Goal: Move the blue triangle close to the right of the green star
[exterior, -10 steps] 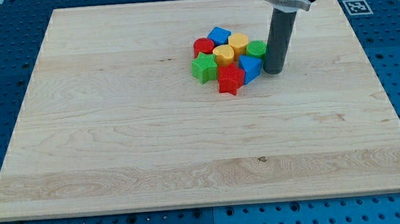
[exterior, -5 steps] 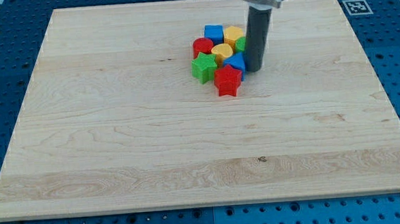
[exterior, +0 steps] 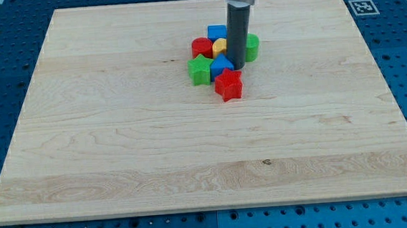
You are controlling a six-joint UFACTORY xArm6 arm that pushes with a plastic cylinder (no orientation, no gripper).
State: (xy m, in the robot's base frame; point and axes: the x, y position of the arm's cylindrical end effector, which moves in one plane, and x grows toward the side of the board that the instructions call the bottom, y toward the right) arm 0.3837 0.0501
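- So my tip [exterior: 237, 68] is planted right in the middle of the block cluster. It's just a plain rod, so there's nothing to spread or pinch; it only pushes.
- The blue triangle [exterior: 221, 66] is touching my tip, on its view-left side, so it looks like I'm right up against it.
- One step further toward the view's left is the green star [exterior: 200, 69], and the triangle sits hard against the star's right side. I'd say the task is basically there, maybe just a backing-off left to do.
- Just below my tip toward the view's bottom is the red star [exterior: 229, 85], touching the triangle's lower edge.
- To the view's right of the rod, a green block [exterior: 251, 47] pokes out; it's a cylinder.
- Behind the rod, toward the view's top: a yellow block [exterior: 220, 47], a blue cube [exterior: 217, 32], and a red block [exterior: 202, 47], all packed together.
- Risk, I reckon: the cluster is tight, so any more shove drags the neighbours along too.
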